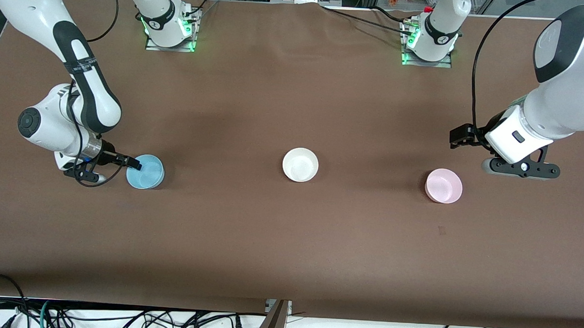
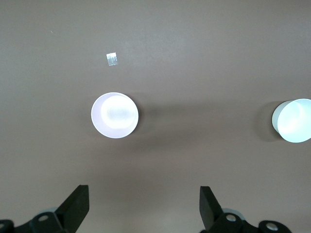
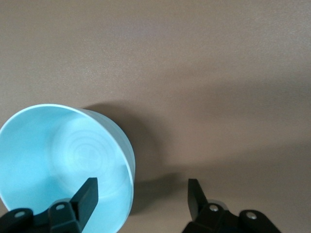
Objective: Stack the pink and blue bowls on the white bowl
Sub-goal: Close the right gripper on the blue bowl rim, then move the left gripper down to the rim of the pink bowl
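The light blue bowl (image 1: 145,172) stands upright toward the right arm's end of the table. My right gripper (image 1: 131,163) is open and straddles its rim. In the right wrist view (image 3: 141,194) one finger is inside the blue bowl (image 3: 58,160) and the other is outside it. The white bowl (image 1: 300,164) stands upright mid-table. The pale pink bowl (image 1: 444,186) stands upright toward the left arm's end. My left gripper (image 1: 460,138) is open and empty, up over bare table beside the pink bowl. The left wrist view (image 2: 144,201) shows the pink bowl (image 2: 114,115) and the white bowl (image 2: 293,120).
The brown table (image 1: 289,246) carries a small tape mark (image 1: 441,231) nearer the front camera than the pink bowl; it also shows in the left wrist view (image 2: 112,58). Both arm bases (image 1: 170,28) stand along the table's edge farthest from the camera. Cables (image 1: 121,318) hang below the near edge.
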`<state>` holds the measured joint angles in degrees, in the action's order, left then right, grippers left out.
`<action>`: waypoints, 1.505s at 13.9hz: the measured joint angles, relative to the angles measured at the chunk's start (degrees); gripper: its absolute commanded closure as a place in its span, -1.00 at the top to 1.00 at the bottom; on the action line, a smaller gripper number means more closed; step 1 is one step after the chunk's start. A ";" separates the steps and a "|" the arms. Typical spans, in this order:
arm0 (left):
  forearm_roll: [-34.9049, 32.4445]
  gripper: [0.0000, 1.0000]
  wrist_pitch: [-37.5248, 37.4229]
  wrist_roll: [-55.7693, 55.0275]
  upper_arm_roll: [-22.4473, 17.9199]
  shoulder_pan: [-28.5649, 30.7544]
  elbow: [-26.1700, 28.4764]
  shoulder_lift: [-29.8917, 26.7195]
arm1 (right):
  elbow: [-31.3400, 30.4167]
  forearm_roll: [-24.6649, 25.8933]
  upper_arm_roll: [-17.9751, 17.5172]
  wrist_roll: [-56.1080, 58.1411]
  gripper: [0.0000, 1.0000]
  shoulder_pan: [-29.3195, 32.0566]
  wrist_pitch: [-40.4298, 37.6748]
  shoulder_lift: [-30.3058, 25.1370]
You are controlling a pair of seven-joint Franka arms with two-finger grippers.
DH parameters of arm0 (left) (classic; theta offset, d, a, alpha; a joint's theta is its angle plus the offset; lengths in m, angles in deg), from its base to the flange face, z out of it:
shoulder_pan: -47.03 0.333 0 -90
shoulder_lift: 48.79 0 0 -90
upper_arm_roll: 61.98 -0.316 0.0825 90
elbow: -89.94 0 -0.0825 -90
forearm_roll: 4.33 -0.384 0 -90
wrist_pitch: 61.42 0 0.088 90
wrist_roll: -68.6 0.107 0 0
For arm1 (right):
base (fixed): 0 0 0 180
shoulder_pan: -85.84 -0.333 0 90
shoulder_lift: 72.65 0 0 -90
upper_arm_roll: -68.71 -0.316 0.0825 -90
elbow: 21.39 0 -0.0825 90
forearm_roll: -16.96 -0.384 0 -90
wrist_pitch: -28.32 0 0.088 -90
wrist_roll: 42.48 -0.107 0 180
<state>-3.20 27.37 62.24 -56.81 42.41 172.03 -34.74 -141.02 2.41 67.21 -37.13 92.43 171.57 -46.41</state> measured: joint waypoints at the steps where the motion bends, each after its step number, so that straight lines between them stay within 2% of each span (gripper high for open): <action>1: 0.00 1.00 0.00 0.00 0.01 -0.02 0.00 0.00 | 0.00 -0.02 0.00 0.00 0.52 0.00 0.00 0.01; 3: 0.00 1.00 0.00 0.00 0.00 0.00 0.00 0.01 | 0.00 -0.03 0.00 0.02 0.28 0.00 0.01 0.02; 13: 0.00 1.00 0.00 0.00 -0.10 0.02 -0.02 0.53 | 0.01 -0.07 0.00 0.10 0.27 0.00 0.02 0.25; 21: -1.09 1.00 0.19 -0.68 -0.41 1.71 -0.05 0.61 | 0.03 -0.10 -0.01 0.17 -0.10 0.00 0.02 0.26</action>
<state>-4.29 27.56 61.57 -57.22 44.12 171.99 -34.13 -141.00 2.31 67.20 -36.95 92.43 171.59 -46.15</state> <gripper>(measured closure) 0.000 0.480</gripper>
